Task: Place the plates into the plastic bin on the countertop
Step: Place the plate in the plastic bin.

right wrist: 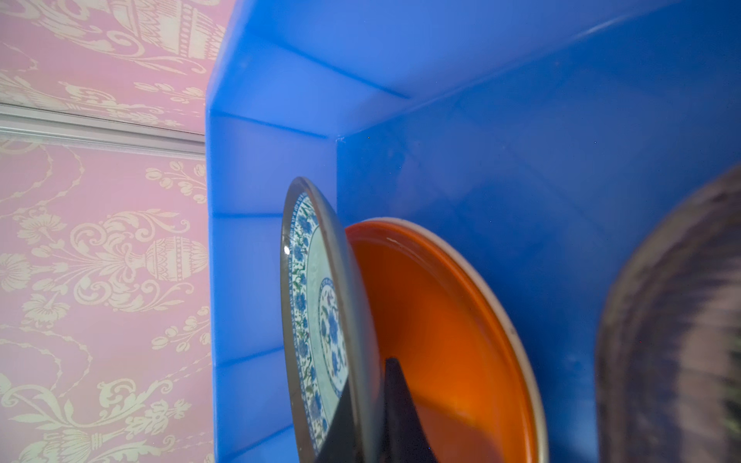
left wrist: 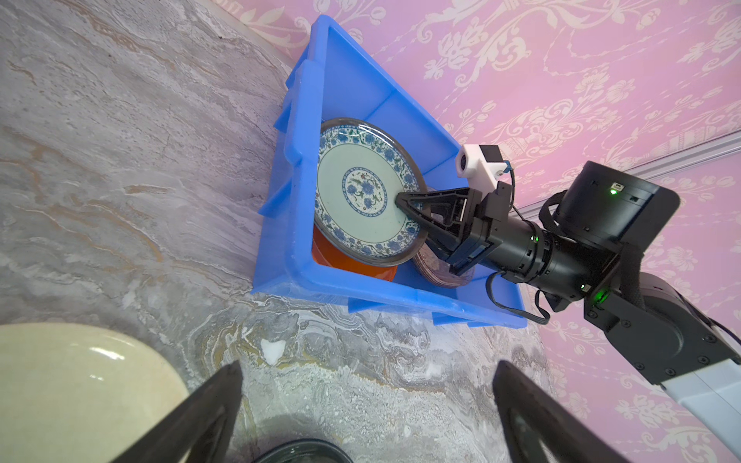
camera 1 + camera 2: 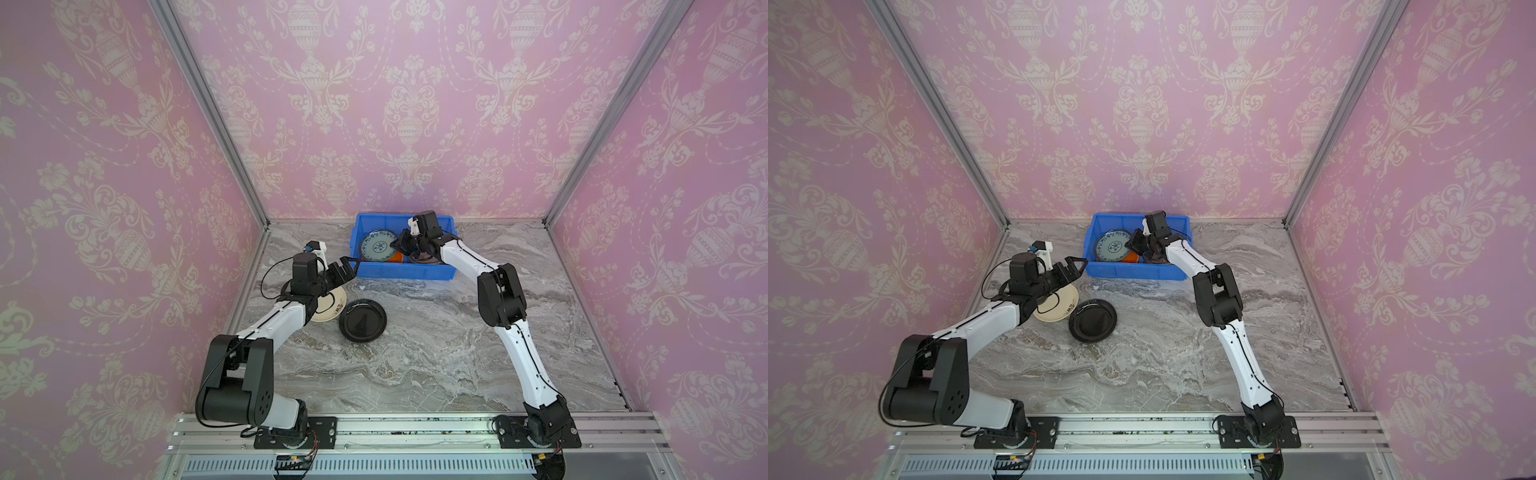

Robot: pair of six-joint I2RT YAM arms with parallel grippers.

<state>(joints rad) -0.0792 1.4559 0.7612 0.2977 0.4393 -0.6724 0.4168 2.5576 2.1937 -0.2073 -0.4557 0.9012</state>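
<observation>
Trouble, we think: the teal plate, pinched by our right fingers and tilted over the orange plate in the bin, may crack if dropped, while our left fingers hang spread near the cream plate.

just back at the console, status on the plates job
Left gripper open near cream plate. Right gripper shut on teal plate, tilted in bin over orange plate. Black plate also on countertop, unbinned. No obstruction seen.
</observation>
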